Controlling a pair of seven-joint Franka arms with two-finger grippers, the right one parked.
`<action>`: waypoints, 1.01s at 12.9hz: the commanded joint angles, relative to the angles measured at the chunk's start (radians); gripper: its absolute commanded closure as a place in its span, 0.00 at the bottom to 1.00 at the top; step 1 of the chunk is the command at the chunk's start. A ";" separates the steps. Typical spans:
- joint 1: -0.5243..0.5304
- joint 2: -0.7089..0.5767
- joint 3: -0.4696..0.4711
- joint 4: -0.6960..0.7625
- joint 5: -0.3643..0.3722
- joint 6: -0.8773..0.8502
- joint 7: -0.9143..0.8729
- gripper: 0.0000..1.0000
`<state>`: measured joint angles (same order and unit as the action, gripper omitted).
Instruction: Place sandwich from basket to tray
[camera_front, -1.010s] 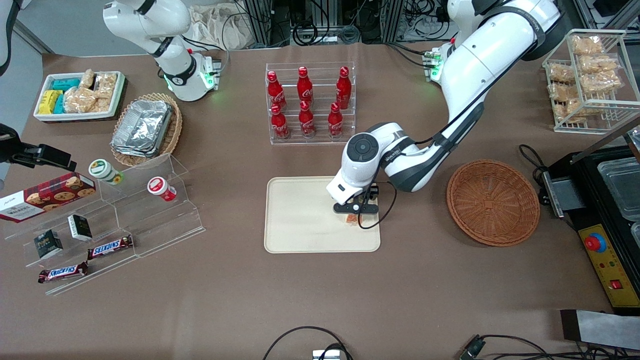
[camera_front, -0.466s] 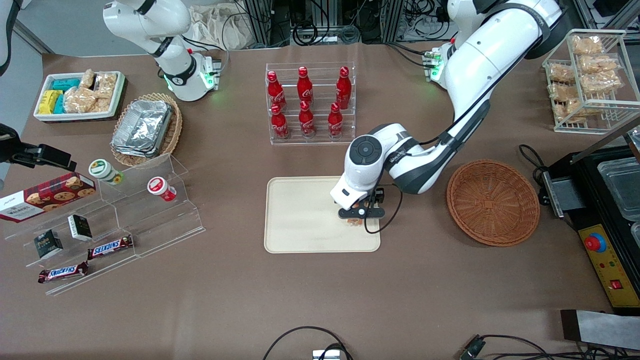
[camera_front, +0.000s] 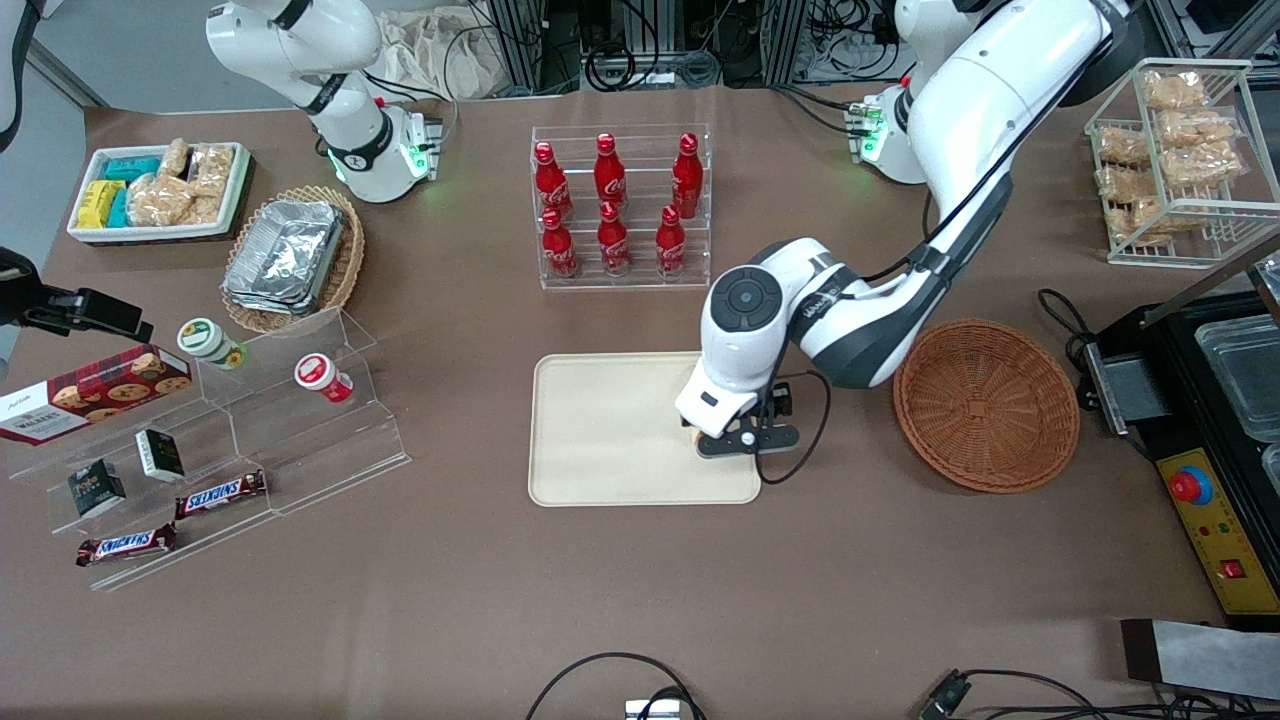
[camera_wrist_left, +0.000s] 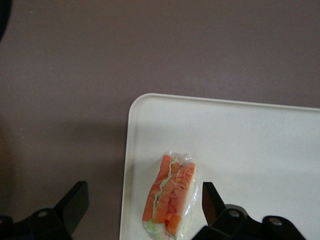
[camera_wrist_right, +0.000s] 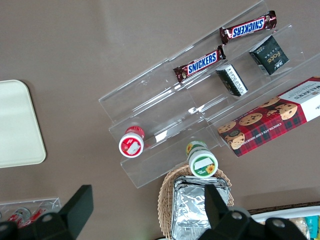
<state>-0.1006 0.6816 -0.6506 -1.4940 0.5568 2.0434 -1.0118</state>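
Six red bottles (camera_front: 612, 205) in clear rack (camera_front: 620, 275).

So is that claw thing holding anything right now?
No. The gripper is open above the tray, and the sandwich lies on the tray between its spread fingers, untouched.

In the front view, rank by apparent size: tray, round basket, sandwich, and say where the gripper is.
1. tray
2. basket
3. sandwich, mostly hidden under the gripper, which is open above it at the tray's edge.
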 joint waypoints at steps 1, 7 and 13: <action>-0.010 -0.089 0.081 0.029 -0.052 -0.054 -0.011 0.00; -0.010 -0.200 0.241 0.124 -0.140 -0.176 0.030 0.00; -0.011 -0.273 0.428 0.172 -0.319 -0.288 0.313 0.00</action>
<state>-0.0998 0.4492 -0.2920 -1.3233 0.2979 1.7925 -0.7832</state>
